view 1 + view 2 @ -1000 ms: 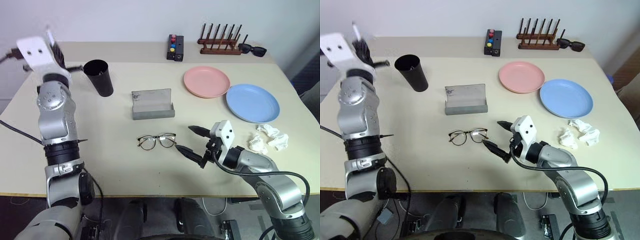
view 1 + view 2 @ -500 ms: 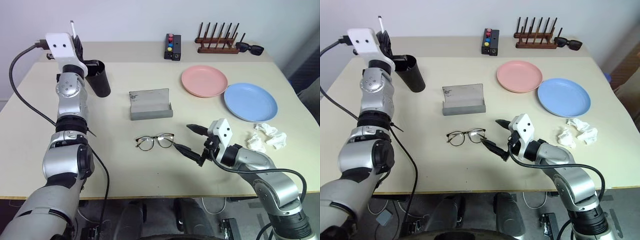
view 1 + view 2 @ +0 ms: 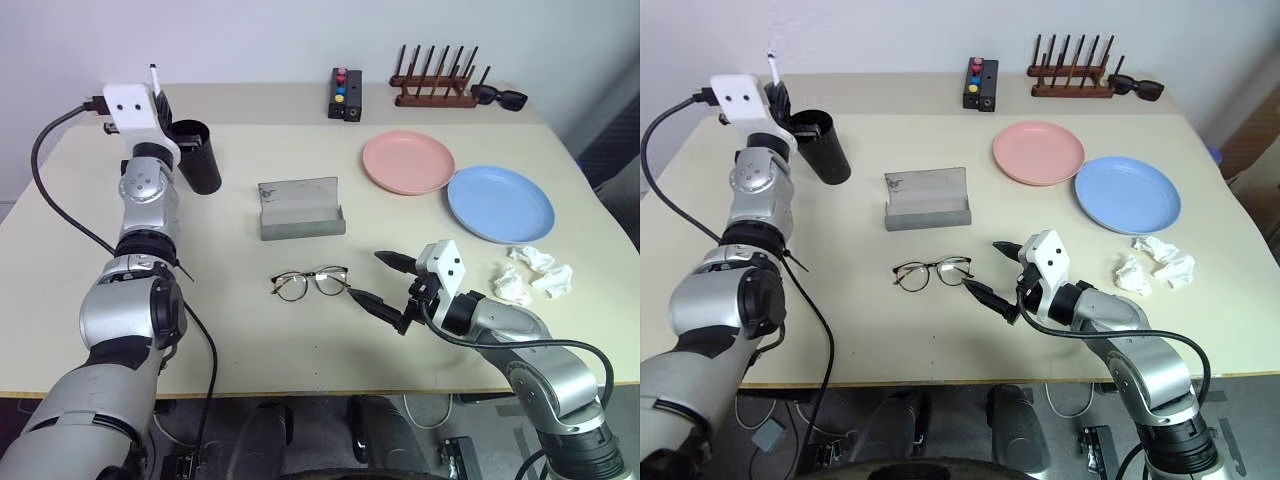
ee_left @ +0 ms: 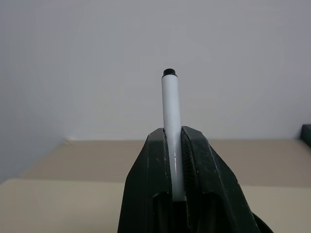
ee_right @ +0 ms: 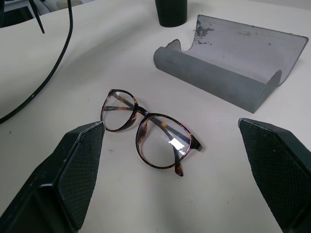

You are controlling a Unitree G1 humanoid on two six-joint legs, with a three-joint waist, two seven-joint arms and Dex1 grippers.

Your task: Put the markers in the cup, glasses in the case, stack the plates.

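Beside the black cup (image 3: 194, 155) at the table's (image 3: 240, 330) far left, your left hand (image 4: 175, 145) clamps the white marker (image 4: 172, 126) upright. Your right hand (image 3: 385, 282), fingers spread wide, hovers beside the wire-framed glasses (image 3: 311, 282), near the open grey case (image 3: 302, 208).

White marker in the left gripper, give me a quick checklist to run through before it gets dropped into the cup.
1. Grip on the white marker: ok, the left gripper has its fingers shut on the lower barrel, and the marker stands upright.
2. Cup upright with its mouth open: ok.
3. Marker lined up over the cup's mouth: cannot tell; the gripper sits beside the cup's rim.
4. Marker already inside the cup: cannot tell.
5. Right gripper out of the way: ok, it is open near the glasses, far from the cup.
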